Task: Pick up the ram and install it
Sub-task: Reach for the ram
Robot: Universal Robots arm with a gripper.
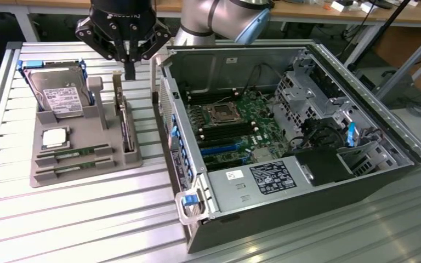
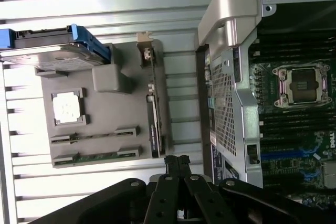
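The ram (image 1: 74,154) (image 2: 98,156) is a thin green stick standing on edge in a slot at the near end of the grey holder (image 1: 86,134) (image 2: 105,108); a second, similar slot runs alongside it. My gripper (image 1: 130,70) (image 2: 177,164) hangs above the holder's far end, beside the upright card, well away from the ram. Its two black fingers are pressed together and shut, with nothing between them. The open computer case (image 1: 284,126) lies on its side at the exterior view's right, its motherboard (image 1: 232,129) (image 2: 294,129) exposed.
The holder also carries a hard drive (image 1: 58,90) (image 2: 50,53), a square silver processor (image 1: 55,138) (image 2: 67,108) and a green card with a metal bracket (image 1: 125,120) (image 2: 153,103). The case's metal wall (image 1: 174,126) (image 2: 231,77) rises between holder and motherboard. The slatted table (image 1: 64,219) extends in front.
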